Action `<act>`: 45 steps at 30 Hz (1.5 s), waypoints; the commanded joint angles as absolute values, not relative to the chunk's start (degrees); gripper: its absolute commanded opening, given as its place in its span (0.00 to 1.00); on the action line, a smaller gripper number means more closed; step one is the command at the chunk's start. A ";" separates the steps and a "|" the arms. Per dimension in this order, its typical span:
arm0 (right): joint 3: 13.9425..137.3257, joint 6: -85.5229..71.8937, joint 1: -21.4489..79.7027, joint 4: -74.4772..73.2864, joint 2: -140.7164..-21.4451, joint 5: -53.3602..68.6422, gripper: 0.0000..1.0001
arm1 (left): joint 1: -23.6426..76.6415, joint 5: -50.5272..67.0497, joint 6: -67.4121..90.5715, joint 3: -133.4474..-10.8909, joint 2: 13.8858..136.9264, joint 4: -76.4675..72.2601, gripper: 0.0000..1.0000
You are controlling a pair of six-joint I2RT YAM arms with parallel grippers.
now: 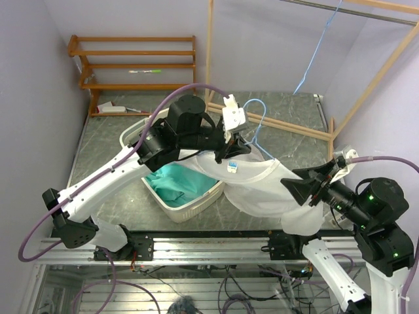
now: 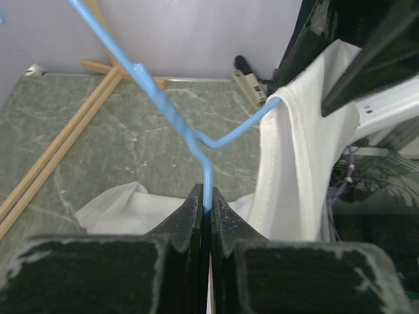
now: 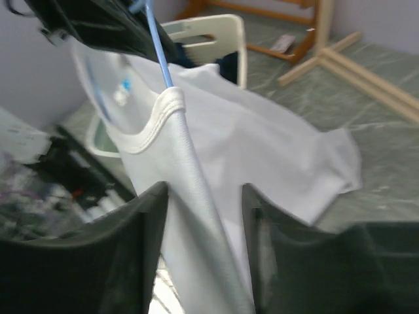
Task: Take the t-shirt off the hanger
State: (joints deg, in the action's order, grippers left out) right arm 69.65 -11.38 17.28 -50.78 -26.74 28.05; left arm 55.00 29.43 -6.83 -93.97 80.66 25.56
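Observation:
The white t-shirt (image 1: 262,186) hangs on a blue wire hanger (image 1: 256,111) and stretches between the two arms above the table. My left gripper (image 1: 229,149) is shut on the hanger's wire (image 2: 171,111) just below the twisted neck, as the left wrist view shows (image 2: 207,197). The shirt's collar (image 2: 294,157) drapes over the hanger's right arm. My right gripper (image 1: 309,186) stands open, its fingers apart on either side of a taut fold of the shirt (image 3: 196,196) below the collar (image 3: 157,121). The hanger (image 3: 157,59) enters the collar from above.
A white basket (image 1: 191,210) holding teal cloth (image 1: 180,184) sits under the left arm. At the back left stands a wooden shelf rack (image 1: 137,65). A wooden frame (image 1: 281,123) crosses the table behind the shirt, and another blue hanger (image 1: 317,49) hangs from it.

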 commanded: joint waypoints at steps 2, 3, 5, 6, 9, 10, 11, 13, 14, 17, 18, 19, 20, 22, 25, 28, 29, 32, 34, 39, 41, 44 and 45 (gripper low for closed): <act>67.43 -13.18 17.45 -54.54 -23.68 16.02 0.65 | 53.70 14.32 -3.77 -95.42 75.09 11.07 0.07; 67.72 -13.30 17.46 -54.78 -23.13 14.26 0.68 | 53.78 13.27 -4.00 -94.81 74.06 10.50 0.07; 68.50 -13.65 17.43 -54.99 -22.36 10.73 0.71 | 53.75 11.19 -4.36 -93.71 72.17 9.69 0.07; 68.82 -13.70 17.42 -55.02 -22.14 9.45 0.73 | 53.72 10.76 -4.58 -93.54 71.39 9.53 0.07; 69.46 -13.80 17.51 -55.01 -21.20 5.85 0.75 | 53.70 9.95 -5.17 -93.92 69.57 10.16 0.07; 69.47 -13.88 17.55 -54.94 -20.95 4.62 0.76 | 53.70 9.82 -5.30 -94.15 69.10 10.50 0.07; 69.45 -13.89 17.57 -54.81 -20.58 3.80 0.75 | 53.72 9.64 -5.42 -94.40 68.63 10.83 0.07; 69.21 -13.87 17.64 -54.13 -19.83 3.56 0.72 | 53.71 9.34 -5.58 -94.64 67.87 11.68 0.07; 69.05 -13.88 17.63 -53.52 -19.31 3.77 0.71 | 53.71 9.32 -5.62 -94.58 67.52 11.95 0.07; 69.18 -14.22 17.80 -51.21 -18.16 4.29 0.71 | 53.75 10.18 -5.48 -93.87 66.80 12.75 0.07; 69.49 -14.16 17.88 -50.70 -18.19 4.39 0.71 | 53.71 10.50 -5.38 -93.56 66.60 13.05 0.07; 70.02 -14.07 17.99 -50.45 -18.59 4.41 0.72 | 53.76 10.86 -5.29 -93.19 66.37 13.36 0.07; 70.62 -14.02 17.99 -50.31 -19.08 4.29 0.73 | 53.79 11.17 -5.20 -92.76 66.19 13.68 0.07; 71.52 -13.64 18.04 -50.04 -19.87 4.55 0.74 | 53.71 11.72 -5.11 -91.81 65.61 14.03 0.07; 72.53 -12.55 18.10 -48.76 -20.60 4.68 0.74 | 53.70 12.09 -4.64 -89.98 64.59 13.91 0.07; 73.87 -10.62 18.13 -48.22 -21.80 4.22 0.74 | 53.75 13.30 -3.95 -89.12 63.82 14.17 0.07; 74.24 -10.23 18.14 -47.94 -22.28 4.15 0.74 | 53.72 13.80 -3.65 -88.98 63.70 14.46 0.07; 74.09 -9.18 18.22 -46.32 -23.74 6.24 0.74 | 53.71 14.76 -3.14 -88.48 63.21 15.05 0.07; 73.46 -8.84 18.24 -45.48 -24.89 7.68 0.74 | 53.70 15.53 -2.67 -88.13 62.84 15.30 0.07; 71.21 -9.30 18.20 -41.87 -26.22 9.16 0.73 | 53.77 16.90 -1.73 -86.79 62.13 15.73 0.07; 70.39 -9.59 18.19 -40.11 -26.47 8.98 0.69 | 53.73 17.08 -1.40 -85.97 61.78 15.48 0.07; 69.75 -10.04 18.19 -37.56 -27.29 8.96 0.54 | 53.72 17.45 -0.86 -84.42 61.27 15.14 0.07; 69.68 -10.16 18.19 -37.08 -27.71 8.62 0.45 | 53.70 17.52 -0.76 -83.67 61.04 15.12 0.07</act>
